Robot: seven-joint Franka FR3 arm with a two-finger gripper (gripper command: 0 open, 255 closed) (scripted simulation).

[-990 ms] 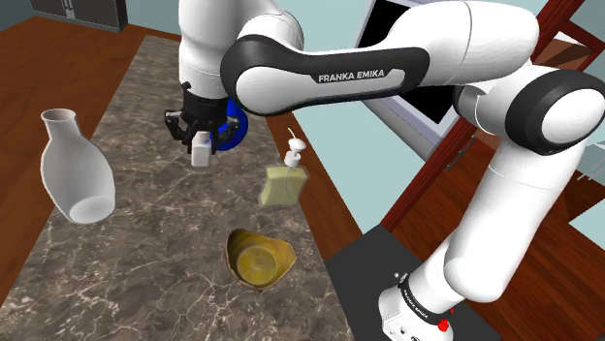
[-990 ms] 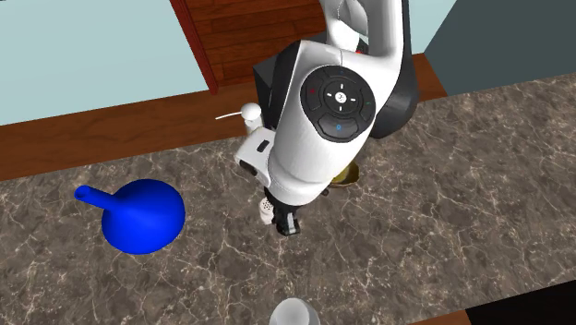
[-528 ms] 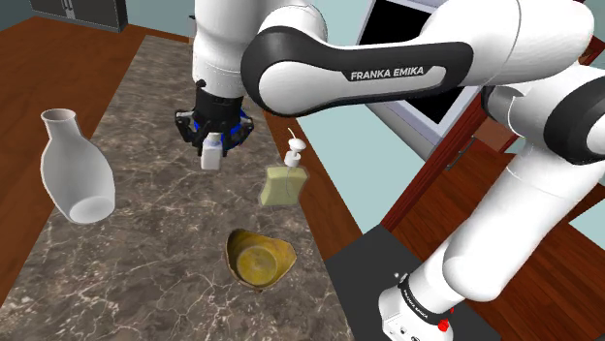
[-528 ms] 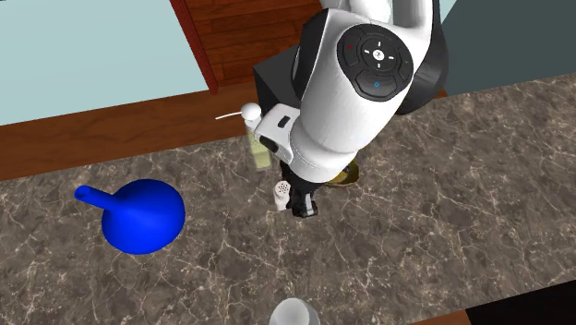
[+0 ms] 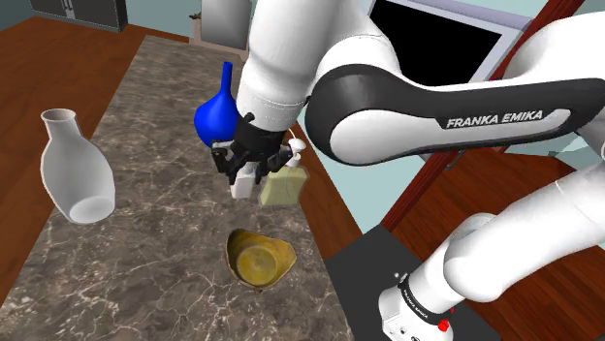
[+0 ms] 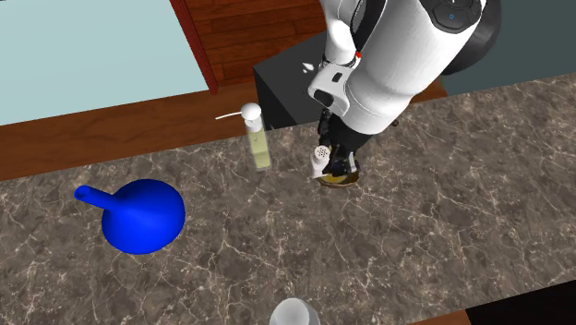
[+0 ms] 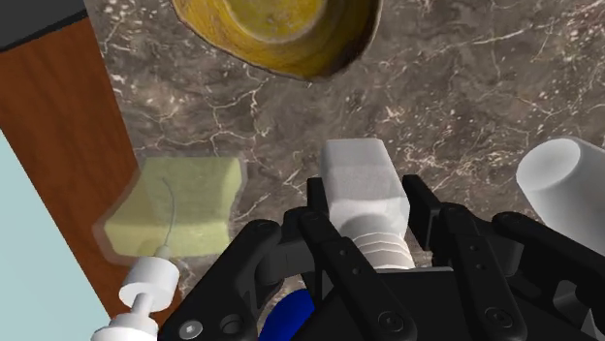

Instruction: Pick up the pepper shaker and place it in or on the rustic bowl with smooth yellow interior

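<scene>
White pepper shaker (image 7: 364, 184), clasped between the black gripper's (image 7: 366, 215) fingers, has travelled from beside the blue vase (image 5: 215, 116) to mid-frame in the shoulder view, beside the soap dispenser (image 5: 283, 184). The yellow-lined bowl (image 5: 260, 262) sits just below, so the carry looks nearly done.

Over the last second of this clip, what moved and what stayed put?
The gripper, still shut on the white shaker, carried it from in front of the blue vase toward the shoulder view's lower right. It is now beside the soap bottle and nearer the yellow bowl. Nothing was let go. The bowl, soap bottle, blue vase and white vase stayed put.
</scene>
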